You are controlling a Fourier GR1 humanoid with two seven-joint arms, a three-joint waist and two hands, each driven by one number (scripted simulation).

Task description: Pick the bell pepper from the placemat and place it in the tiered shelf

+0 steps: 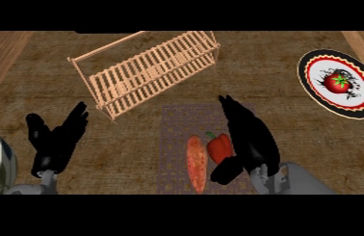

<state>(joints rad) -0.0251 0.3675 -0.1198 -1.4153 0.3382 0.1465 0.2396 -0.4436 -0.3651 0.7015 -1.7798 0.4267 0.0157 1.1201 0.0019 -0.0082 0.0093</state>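
A: Right hand [245,138] first, low by the near edge of the worktop [284,71]. Fingers straight and apart, lying along the right side of the bell pepper [219,147], thumb just below it. Not clamped on it yet.

B: Pepper location?

A: On the placemat [177,119], right half, about midway down the mat. Red, green stem pointing up-left. Long orange vegetable [196,163] just beside it on the left.

B: Handling?

A: Likely light, hollow, glossy skin, so slippery. I'd wrap the body across its width, not the stem.

B: Left hand?

A: Left hand [57,141] resting open, near-left side, fingers up.

B: Target, surroundings?

A: Tiered shelf [146,71], wooden slats, angled, behind the mat toward the far edge. Plate [316,88] with a tomato [339,82] at the right edge. Brown speckled worktop, wood trim at the far corners.
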